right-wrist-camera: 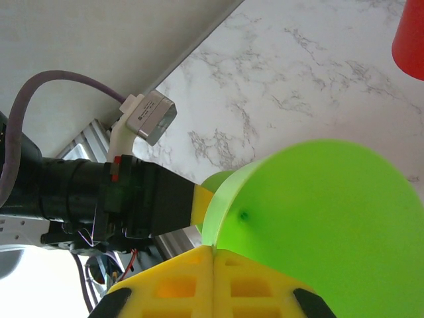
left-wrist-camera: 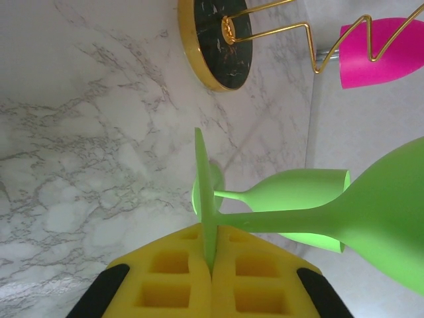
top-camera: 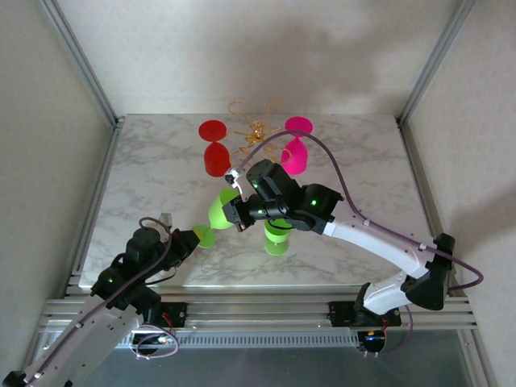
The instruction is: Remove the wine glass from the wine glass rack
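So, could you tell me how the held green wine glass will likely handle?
Likely light, stiff plastic: the green wine glass looks opaque, undeformed between left claw and right claw. Its thin foot, pinched edge-on, might pivot.

Rack [top-camera: 256, 129], red glass [top-camera: 216, 159] and pink glass [top-camera: 295, 157] block the rear; left table [top-camera: 137, 189] bare

We show a white, grey-veined marble table [top-camera: 137, 193]; a gold-wire wine glass rack [top-camera: 256, 129] on a black, gold-rimmed base [left-wrist-camera: 222, 40]; a red glass [top-camera: 214, 151]; a magenta glass [top-camera: 295, 153]; a lime-green wine glass [left-wrist-camera: 377, 225]; yellow tool pads [left-wrist-camera: 172, 281].
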